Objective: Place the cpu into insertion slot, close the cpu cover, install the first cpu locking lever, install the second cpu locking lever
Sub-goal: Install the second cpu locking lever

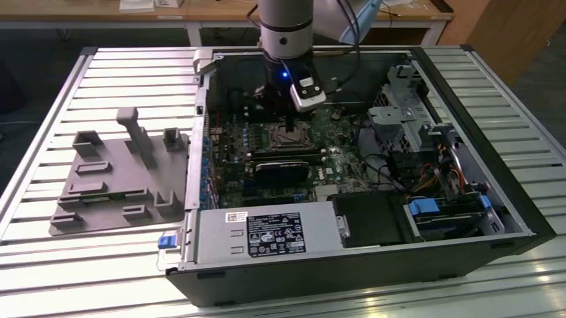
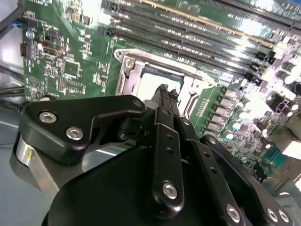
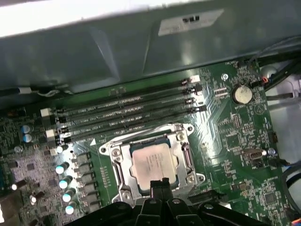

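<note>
The cpu point(image 3: 151, 162), a pale metal square, lies in the insertion slot point(image 3: 121, 181) on the green board. The silver cpu cover point(image 3: 187, 157) lies flat around it, framing the chip through its window. In both wrist views my gripper point(image 3: 159, 184) hovers at the socket's edge, its two slim black fingers pressed together with nothing seen between them. The second wrist view has the fingertips point(image 2: 163, 92) over the cpu point(image 2: 149, 85) and the cover point(image 2: 128, 70). In the exterior view the gripper point(image 1: 292, 126) hangs straight down over the slot point(image 1: 287, 137) inside the open computer case.
Long black memory slots point(image 3: 127, 115) run beside the socket. A black heatsink block point(image 1: 283, 171) sits nearer the case front, by the power supply point(image 1: 265, 235). Drive cages and cables point(image 1: 425, 152) fill the exterior view's right. A grey fixture tray point(image 1: 115, 179) lies on the slatted table.
</note>
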